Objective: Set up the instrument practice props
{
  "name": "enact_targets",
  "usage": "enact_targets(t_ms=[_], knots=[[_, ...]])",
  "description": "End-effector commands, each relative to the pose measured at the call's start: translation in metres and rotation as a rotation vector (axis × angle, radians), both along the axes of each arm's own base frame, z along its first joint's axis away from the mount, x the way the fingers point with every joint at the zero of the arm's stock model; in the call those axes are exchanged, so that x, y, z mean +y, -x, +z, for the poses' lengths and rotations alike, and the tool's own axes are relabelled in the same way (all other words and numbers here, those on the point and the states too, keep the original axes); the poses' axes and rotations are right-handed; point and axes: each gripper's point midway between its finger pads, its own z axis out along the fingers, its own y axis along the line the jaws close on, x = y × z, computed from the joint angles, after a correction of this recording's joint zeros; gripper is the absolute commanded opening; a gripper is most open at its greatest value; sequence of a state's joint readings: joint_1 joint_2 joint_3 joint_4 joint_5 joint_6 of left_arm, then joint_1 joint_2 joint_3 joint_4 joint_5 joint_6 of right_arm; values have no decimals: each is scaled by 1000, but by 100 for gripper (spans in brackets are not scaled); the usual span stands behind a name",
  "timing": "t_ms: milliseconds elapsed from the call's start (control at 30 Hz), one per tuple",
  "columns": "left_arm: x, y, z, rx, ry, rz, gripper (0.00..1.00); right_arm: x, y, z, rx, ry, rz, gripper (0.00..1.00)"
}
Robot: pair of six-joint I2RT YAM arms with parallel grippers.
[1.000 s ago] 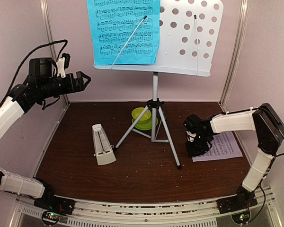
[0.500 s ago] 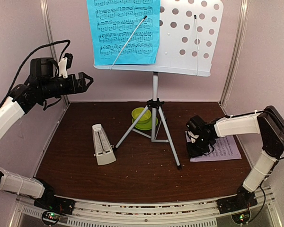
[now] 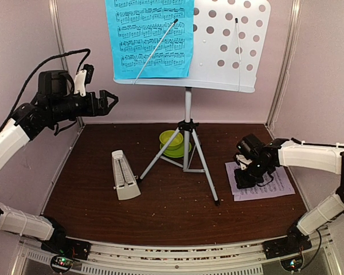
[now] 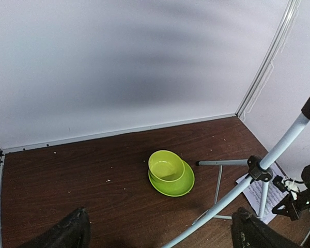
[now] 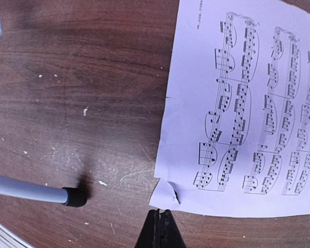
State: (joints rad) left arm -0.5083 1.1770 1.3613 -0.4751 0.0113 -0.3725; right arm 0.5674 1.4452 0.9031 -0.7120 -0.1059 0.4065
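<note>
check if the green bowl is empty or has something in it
Empty: the left wrist view looks straight into the bowl and shows only its bare green inside.

The right gripper is shifting toward the right side of the frame and is closing its jaws completely. They are meeting at the corner of the pale pink music sheet. The right arm is stretching out lower, and its elbow is moving to the right edge of the frame. The sheet is skewing slightly, exposing more of its left edge. In the upper left of the frame, the left gripper is advancing rightward.
</note>
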Motion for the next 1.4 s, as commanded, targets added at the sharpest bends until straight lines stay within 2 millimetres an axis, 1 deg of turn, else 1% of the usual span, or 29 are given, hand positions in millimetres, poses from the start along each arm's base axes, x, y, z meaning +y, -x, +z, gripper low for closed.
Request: enact_targets(t_ms=[0, 133, 167, 233, 267, 333, 400, 567, 633, 700, 733, 767, 800, 900, 1033, 1100, 1200, 1367], knots=[[-9, 13, 14, -79, -11, -52, 97, 0, 11, 28, -36, -41, 35, 0], [-20, 21, 3, -78, -47, -99, 97, 10, 19, 48, -67, -143, 58, 0], [-23, 23, 0, -77, -55, -109, 97, 9, 20, 51, -73, -152, 53, 0], [-27, 25, -6, -73, -68, -120, 97, 0, 15, 52, -97, -122, 0, 0], [-29, 25, -8, -71, -68, -122, 97, -4, 10, 52, -97, -118, -34, 3], [-31, 26, -10, -67, -59, -124, 97, -13, 0, 48, -68, -146, -117, 14], [-34, 25, -11, -67, -53, -128, 97, -25, -14, 46, -62, -176, -197, 28], [-41, 24, -8, -76, -43, -136, 97, -66, -71, 55, -105, -274, -428, 61], [-41, 23, -7, -79, -45, -133, 97, -84, -90, 53, -94, -270, -498, 66], [-40, 22, -6, -82, -49, -126, 97, -99, -104, 45, -68, -246, -550, 69], [-40, 21, -6, -83, -50, -123, 98, -104, -109, 38, -44, -246, -574, 71], [-40, 21, -6, -85, -53, -121, 98, -107, -117, 37, -34, -263, -597, 72], [-40, 20, -7, -84, -55, -121, 98, -109, -119, 30, -14, -266, -609, 72], [-40, 18, -9, -83, -59, -114, 98, -106, -132, 19, 22, -268, -623, 73], [-43, 14, -13, -80, -59, -116, 98, -101, -137, -9, 94, -274, -672, 74], [-45, 13, -18, -70, -55, -120, 98, -93, -136, -20, 126, -297, -676, 74], [-48, 14, -35, -31, -30, -125, 98, -79, -135, -30, 154, -303, -651, 74], [-45, 20, -59, 18, 73, -100, 98, -44, -124, -53, 240, -336, -595, 74]])
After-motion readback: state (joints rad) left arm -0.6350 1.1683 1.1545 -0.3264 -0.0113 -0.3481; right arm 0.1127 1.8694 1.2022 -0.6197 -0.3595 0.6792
